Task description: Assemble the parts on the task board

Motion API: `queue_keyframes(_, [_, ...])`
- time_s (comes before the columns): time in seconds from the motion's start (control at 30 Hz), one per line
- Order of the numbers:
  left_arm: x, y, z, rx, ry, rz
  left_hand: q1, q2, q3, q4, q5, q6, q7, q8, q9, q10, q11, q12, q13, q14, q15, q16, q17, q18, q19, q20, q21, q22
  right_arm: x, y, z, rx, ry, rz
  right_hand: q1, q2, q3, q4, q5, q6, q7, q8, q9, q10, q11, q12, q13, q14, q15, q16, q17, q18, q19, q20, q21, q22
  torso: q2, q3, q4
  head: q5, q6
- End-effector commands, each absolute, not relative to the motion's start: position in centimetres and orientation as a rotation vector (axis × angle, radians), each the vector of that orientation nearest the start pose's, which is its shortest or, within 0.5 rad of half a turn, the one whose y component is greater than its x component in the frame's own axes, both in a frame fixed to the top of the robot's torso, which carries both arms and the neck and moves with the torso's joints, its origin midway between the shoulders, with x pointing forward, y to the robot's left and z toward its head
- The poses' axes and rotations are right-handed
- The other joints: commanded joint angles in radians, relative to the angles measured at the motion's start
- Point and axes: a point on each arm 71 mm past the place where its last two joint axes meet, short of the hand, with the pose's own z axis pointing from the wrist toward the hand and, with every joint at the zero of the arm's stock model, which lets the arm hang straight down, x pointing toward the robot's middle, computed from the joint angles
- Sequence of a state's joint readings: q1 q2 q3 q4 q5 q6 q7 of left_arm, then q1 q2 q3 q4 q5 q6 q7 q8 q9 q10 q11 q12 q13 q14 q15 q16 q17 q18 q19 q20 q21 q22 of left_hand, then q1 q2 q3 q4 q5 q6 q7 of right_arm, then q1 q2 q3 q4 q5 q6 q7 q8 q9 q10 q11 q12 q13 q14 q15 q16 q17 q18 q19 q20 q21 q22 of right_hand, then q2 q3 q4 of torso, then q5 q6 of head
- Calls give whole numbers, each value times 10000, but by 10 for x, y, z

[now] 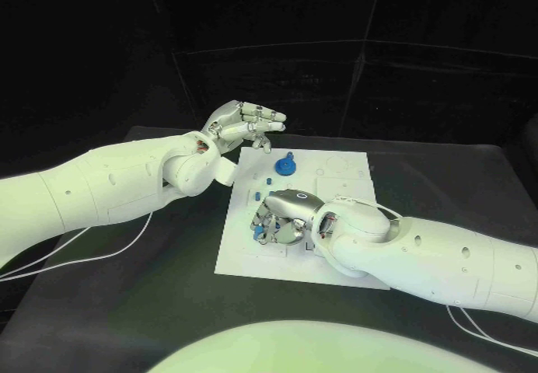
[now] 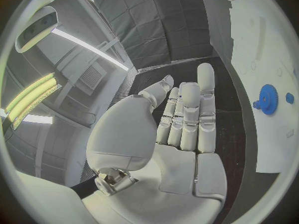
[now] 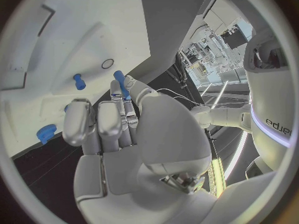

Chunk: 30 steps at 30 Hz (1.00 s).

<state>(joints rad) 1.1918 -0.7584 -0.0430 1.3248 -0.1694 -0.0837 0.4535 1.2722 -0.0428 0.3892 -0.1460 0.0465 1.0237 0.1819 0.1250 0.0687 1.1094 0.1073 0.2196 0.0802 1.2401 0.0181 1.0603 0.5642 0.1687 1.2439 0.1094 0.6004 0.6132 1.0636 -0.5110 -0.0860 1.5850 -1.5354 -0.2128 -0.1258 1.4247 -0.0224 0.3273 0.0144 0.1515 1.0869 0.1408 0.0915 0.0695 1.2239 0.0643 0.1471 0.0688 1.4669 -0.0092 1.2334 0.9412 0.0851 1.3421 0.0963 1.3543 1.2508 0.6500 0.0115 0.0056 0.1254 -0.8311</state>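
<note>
Right hand (image 1: 286, 214) low over the near half of the task board (image 1: 241, 256), fingers curled down among small blue parts (image 1: 261, 229). From the wrist camera, the fingertips (image 3: 117, 88) pinch a slim blue peg (image 3: 120, 83); the remaining fingers lie close together beside it. Another blue peg (image 3: 79, 81) stands on the board just beyond those fingers, and a blue toothed piece (image 3: 45, 133) lies further off near the board's edge. Left hand (image 1: 238, 124) hangs at the board's far left corner, above the black table (image 1: 134, 311), fingers (image 2: 187, 114) straight and side by side, thumb apart from them, nothing held. Blue gear (image 1: 284, 165) sits on the far half of the board, near the left hand, untouched. White cable (image 1: 78, 256) trails across the table under the left arm.
</note>
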Motion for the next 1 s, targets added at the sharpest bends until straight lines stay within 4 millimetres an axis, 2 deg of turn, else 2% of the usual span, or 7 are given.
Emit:
queue_keyframes(0.03, [516,210,-188,-8673,14909,-16577,47,25,-53,-1,45,-77,-8,52,-11,-78,-19,38,14,-53,-15,-66,-10,131,-26,32,-36,-11,397,-16,-248,-4973,18578,9889,-33,-93,77,25,63,17,71,-39,0,-6,75,-35,-9,94,-5,27,-22,-70,-12,23,7,-15,-5,8,-4,77,-53])
queue_keyframes(0.53, [516,210,-188,-8677,14921,-16575,47,25,-53,-1,45,-77,-8,52,-11,-78,-19,38,14,-53,-15,-66,-10,131,-26,32,-36,-11,398,-19,-252,-5135,18857,9538,-45,-100,83,29,64,15,75,-43,-1,-4,79,-41,-7,94,-1,29,-20,-69,-16,26,5,-18,-2,19,-15,176,-123])
queue_keyframes(0.63, [516,210,-188,-8681,14922,-16567,47,25,-53,-1,45,-77,-8,52,-11,-78,-19,38,14,-53,-15,-66,-10,131,-26,32,-36,-11,399,-21,-252,-5162,18848,9431,-45,-100,83,29,64,15,75,-43,-1,-4,79,-41,-7,94,-1,29,-20,-69,-16,26,5,-18,1,17,-21,174,-134])
queue_keyframes(0.73, [516,211,-188,-8682,14925,-16566,47,25,-53,-1,45,-77,-8,52,-11,-78,-19,38,14,-53,-15,-66,-10,131,-26,32,-36,-11,400,-22,-252,-5229,18793,9306,-45,-100,83,29,64,15,75,-43,-1,-4,79,-41,-7,94,-1,29,-20,-69,-16,26,5,-18,-2,12,-22,109,-128])
queue_keyframes(1.0, [516,210,-188,-8678,14932,-16582,47,25,-53,-1,45,-77,-8,52,-11,-78,-19,38,14,-53,-15,-66,-10,131,-26,32,-36,-11,400,-22,-250,-5281,18409,9197,-47,-96,114,25,73,25,71,-44,1,13,76,-49,-2,91,2,34,-20,-70,-16,31,10,-11,0,14,-7,84,-117])
